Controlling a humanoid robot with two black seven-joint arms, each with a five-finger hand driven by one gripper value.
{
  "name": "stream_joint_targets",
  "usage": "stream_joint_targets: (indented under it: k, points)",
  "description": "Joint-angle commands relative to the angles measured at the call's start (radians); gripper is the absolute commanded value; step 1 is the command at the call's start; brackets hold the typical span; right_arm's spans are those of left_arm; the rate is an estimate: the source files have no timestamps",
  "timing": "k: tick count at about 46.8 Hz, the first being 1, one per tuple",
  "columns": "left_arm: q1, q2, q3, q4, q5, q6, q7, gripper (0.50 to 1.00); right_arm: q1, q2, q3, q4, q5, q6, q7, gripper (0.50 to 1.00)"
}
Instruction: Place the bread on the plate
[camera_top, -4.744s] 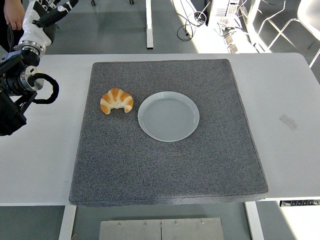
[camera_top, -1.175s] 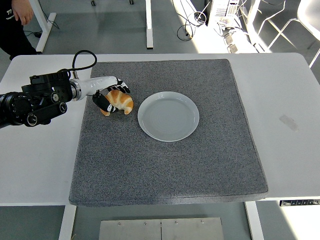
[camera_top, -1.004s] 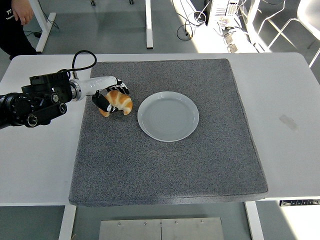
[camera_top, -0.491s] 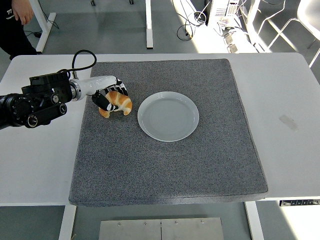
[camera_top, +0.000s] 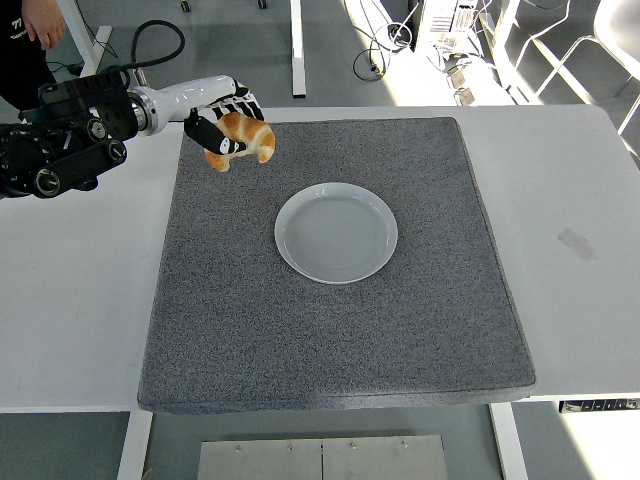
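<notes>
A golden croissant (camera_top: 247, 136) hangs in the air above the far left part of the grey mat, held in my left hand (camera_top: 226, 125), whose black fingers are curled around it. The left arm reaches in from the left edge, raised above the table. An empty white plate (camera_top: 336, 232) sits on the mat's middle, to the right of and nearer than the croissant. The right arm does not show.
A grey felt mat (camera_top: 330, 340) covers most of the white table (camera_top: 570, 200). A person in dark clothing (camera_top: 30, 30) stands at the top left corner. Table legs and cables show on the floor beyond the far edge.
My left hand has lifted the croissant off the mat and carried it up and toward the far side. The plate has not moved.
</notes>
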Motion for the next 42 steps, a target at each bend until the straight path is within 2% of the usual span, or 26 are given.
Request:
stream_joint_targets:
  k: [1, 7, 26, 32, 42]
  points:
    - [-0.007, -0.002, -0.014, 0.0, 0.0, -0.008, 0.0, 0.608, 0.002, 0.0, 0.0, 0.0, 0.0, 0.0, 0.0, 1.0]
    - [-0.014, -0.018, -0.018, -0.002, 0.0, -0.008, 0.001, 0.608, 0.0, 0.0, 0.0, 0.0, -0.001, 0.0, 0.0, 1.0]
    - [-0.021, -0.163, -0.043, -0.011, 0.006, -0.006, 0.006, 0.622, 0.0, 0.0, 0.0, 0.0, 0.0, 0.0, 0.0, 1.0]
    - [-0.011, -0.206, -0.043, -0.011, 0.006, -0.005, 0.008, 0.625, 0.0, 0.0, 0.0, 0.0, 0.0, 0.0, 0.0, 1.0]
    - [0.025, -0.239, -0.041, -0.011, 0.015, -0.002, 0.008, 0.63, 0.0, 0.0, 0.0, 0.0, 0.0, 0.0, 0.0, 1.0]
